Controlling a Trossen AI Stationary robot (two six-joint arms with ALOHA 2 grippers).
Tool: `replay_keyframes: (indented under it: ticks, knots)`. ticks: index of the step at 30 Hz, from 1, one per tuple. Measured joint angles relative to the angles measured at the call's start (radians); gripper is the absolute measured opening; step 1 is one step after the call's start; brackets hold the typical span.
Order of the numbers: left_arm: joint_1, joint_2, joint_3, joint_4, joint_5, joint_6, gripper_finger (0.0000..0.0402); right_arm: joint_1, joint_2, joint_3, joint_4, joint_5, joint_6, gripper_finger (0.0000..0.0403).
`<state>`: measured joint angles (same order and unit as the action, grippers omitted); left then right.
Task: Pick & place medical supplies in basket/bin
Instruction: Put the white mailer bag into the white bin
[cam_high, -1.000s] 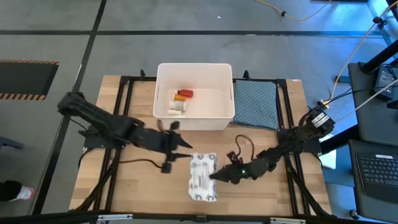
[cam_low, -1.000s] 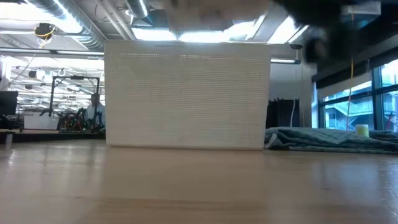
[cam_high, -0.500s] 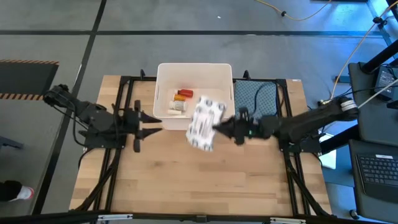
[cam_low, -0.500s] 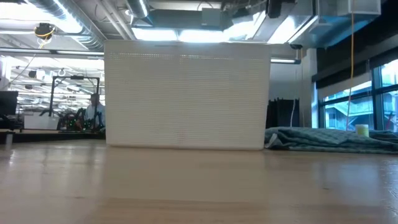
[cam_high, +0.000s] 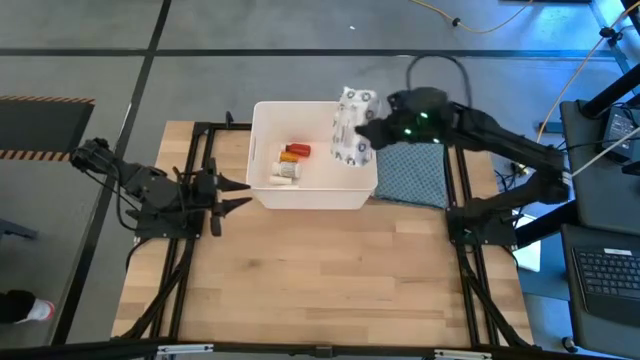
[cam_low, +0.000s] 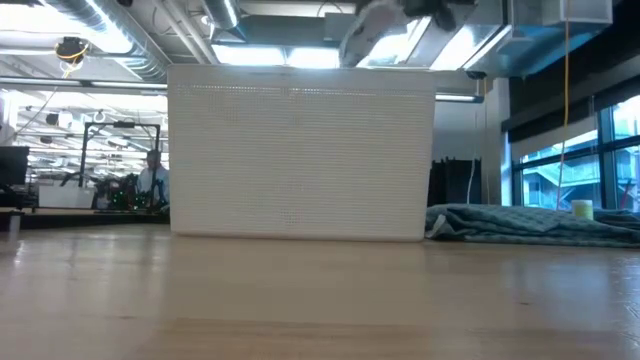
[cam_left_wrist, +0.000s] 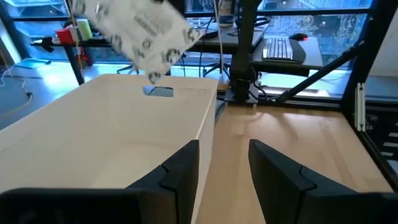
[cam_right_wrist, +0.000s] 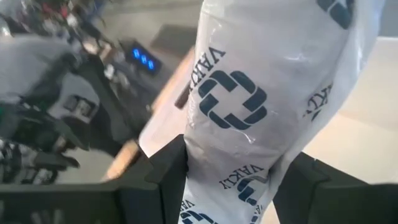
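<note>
While half a second ago the right gripper (cam_high: 368, 132) held the white printed packet (cam_high: 351, 127) before the tub's near wall, it now clamps it above the white tub (cam_high: 262, 150), over its far right corner. In the tub's left part lie the red bottle (cam_high: 293, 152) and white cylinders (cam_high: 284, 172). The left gripper (cam_high: 232, 190) waits narrowly open beside the tub's left wall, above bare tabletop (cam_high: 320, 270).

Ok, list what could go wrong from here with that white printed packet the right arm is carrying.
The right gripper holds the white printed plastic packet by the middle of one long side over the far right corner of the white rectangular tub, partly past the rim. Released here, it may catch the rim or fall outside. It could also land on the red bottle.
</note>
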<state>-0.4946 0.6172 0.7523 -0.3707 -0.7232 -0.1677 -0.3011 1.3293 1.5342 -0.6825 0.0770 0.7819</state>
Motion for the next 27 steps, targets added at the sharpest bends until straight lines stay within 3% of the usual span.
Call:
replay_keyframes:
  ticks: [12,18,27]
  knots:
    - [0.0,-0.011,-0.001,-0.001,0.004,0.033,0.0134,-0.13,0.352,0.013,0.011,-0.26,-0.032,0.0179]
    - [0.0,-0.011,-0.001,-0.001,0.009,0.033,0.0134,-0.139,0.444,0.019,0.044,-0.272,-0.064,0.0179]
    - [0.0,-0.011,-0.001,-0.001,0.009,0.033,0.0134,-0.141,0.457,0.06,0.002,-0.285,-0.108,0.0179]
